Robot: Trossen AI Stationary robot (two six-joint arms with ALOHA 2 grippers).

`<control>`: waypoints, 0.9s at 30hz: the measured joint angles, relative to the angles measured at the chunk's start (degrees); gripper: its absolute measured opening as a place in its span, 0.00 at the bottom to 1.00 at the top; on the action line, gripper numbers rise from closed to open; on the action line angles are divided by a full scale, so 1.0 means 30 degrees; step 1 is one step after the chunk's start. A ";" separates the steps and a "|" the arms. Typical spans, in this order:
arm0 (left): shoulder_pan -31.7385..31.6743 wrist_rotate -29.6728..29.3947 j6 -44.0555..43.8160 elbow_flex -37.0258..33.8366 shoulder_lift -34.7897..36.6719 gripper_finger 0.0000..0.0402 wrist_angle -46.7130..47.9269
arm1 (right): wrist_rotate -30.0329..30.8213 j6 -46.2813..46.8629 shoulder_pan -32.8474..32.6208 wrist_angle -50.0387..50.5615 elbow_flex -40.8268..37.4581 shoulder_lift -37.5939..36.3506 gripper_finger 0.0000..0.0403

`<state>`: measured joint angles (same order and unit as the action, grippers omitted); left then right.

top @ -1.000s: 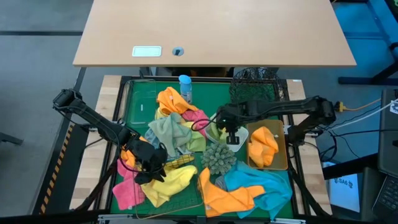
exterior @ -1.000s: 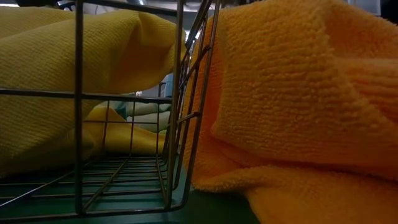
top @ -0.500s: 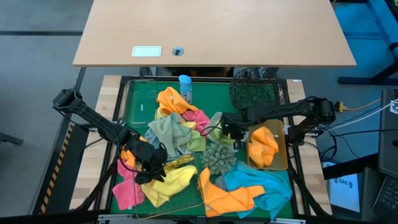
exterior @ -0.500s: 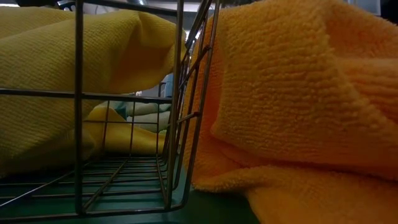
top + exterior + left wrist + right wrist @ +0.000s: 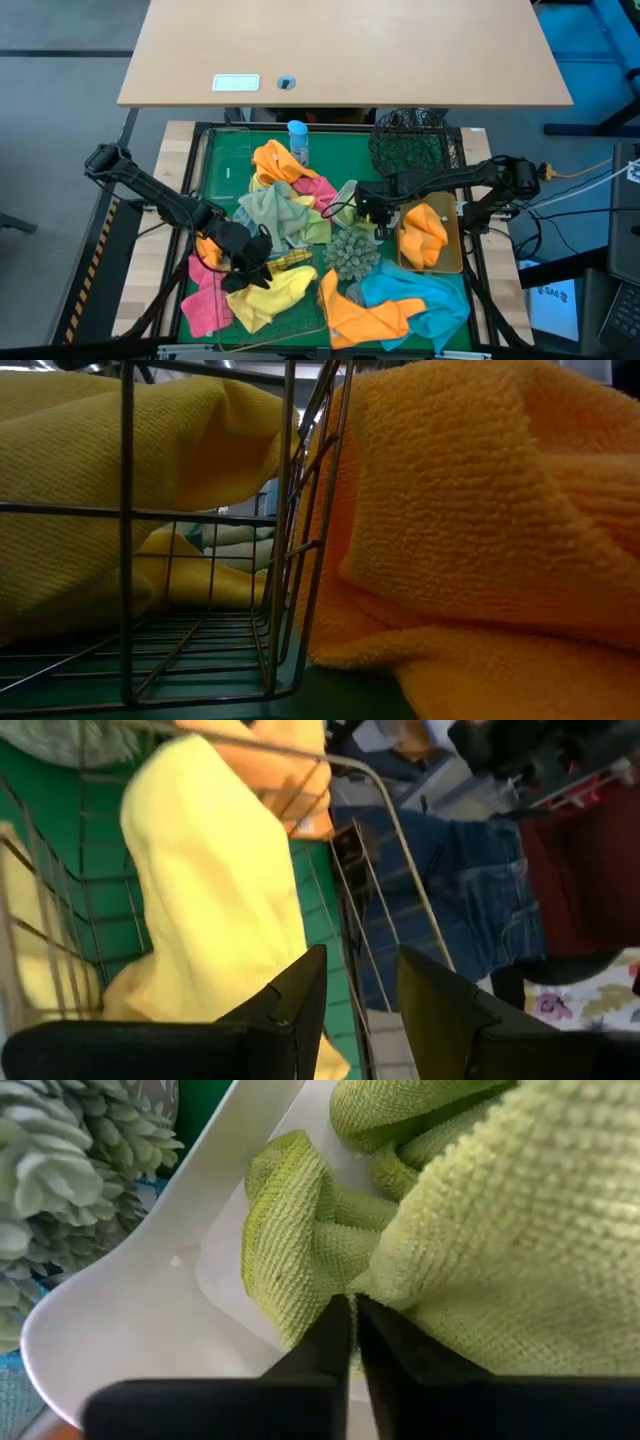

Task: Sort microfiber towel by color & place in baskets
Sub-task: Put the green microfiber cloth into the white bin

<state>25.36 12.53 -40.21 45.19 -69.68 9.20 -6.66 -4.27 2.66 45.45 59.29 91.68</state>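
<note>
On the green table mat (image 5: 345, 150), the right gripper (image 5: 352, 1342) pinched a lime-green microfiber towel (image 5: 470, 1240) over the white rectangular tray (image 5: 130, 1330); the left gripper (image 5: 358, 988) stood apart above the square gold wire basket (image 5: 385, 910).

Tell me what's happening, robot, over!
Right gripper shut on lime towel over white tray. Left gripper open beside yellow towel, gold basket.

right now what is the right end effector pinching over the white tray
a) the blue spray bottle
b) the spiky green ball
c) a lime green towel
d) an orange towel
c: in the right wrist view the right end effector has its fingers closed together on a fold of the lime green towel, which lies in the white tray, with the spiky green ball off to the side.
</note>
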 joint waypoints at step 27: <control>-0.7912 0.0003 0.0100 -0.0005 0.3310 0.29 0.5451 | -0.0007 -0.0029 -0.0005 0.6908 0.6152 -0.0007 0.44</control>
<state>1.63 12.55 -39.91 45.17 -59.75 25.55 -6.68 -4.36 2.64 66.17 77.74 91.66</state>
